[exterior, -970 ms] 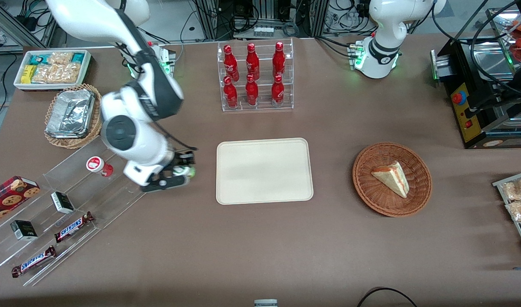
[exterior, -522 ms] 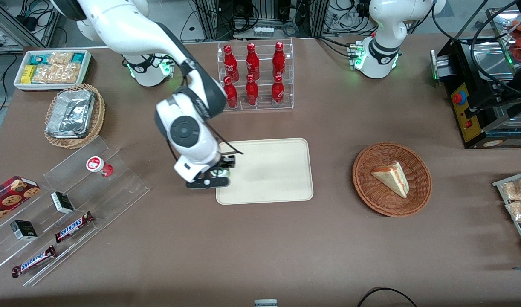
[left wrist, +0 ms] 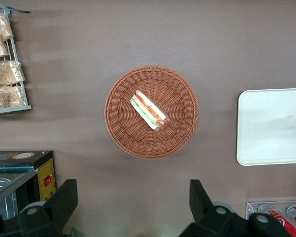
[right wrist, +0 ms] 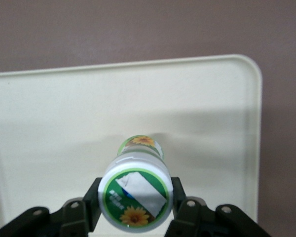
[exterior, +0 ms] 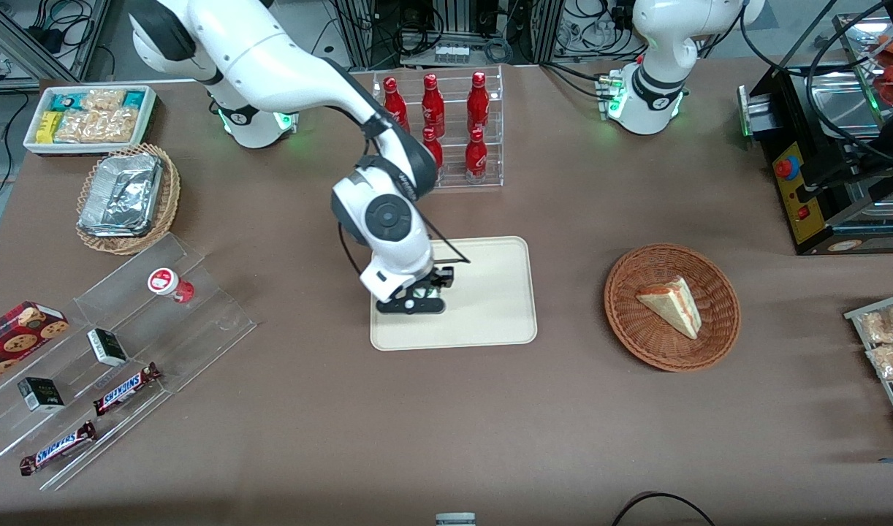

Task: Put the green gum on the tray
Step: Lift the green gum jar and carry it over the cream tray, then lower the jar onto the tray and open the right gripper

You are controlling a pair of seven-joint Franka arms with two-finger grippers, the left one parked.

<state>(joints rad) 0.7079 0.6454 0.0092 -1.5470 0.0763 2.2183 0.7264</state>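
Observation:
The green gum (right wrist: 136, 191), a small bottle with a white lid and a green sunflower label, sits between my gripper's (right wrist: 136, 197) fingers, which are shut on it just under the lid. It hangs upright over the cream tray (right wrist: 49, 113). From the front, my gripper (exterior: 417, 298) is over the part of the tray (exterior: 490, 292) toward the working arm's end, and only a sliver of the green gum (exterior: 426, 294) shows between the black fingers. The tray (left wrist: 271, 128) also appears in the left wrist view.
A clear rack of red cola bottles (exterior: 438, 131) stands farther from the front camera than the tray. A wicker basket with a sandwich (exterior: 671, 307) lies toward the parked arm's end. A stepped clear shelf with a red-labelled gum bottle (exterior: 170, 285) and candy bars lies toward the working arm's end.
My gripper has carried the green gum from beside the clear shelf toward the parked arm's end, crossing the tray's edge; it now hangs over the tray.

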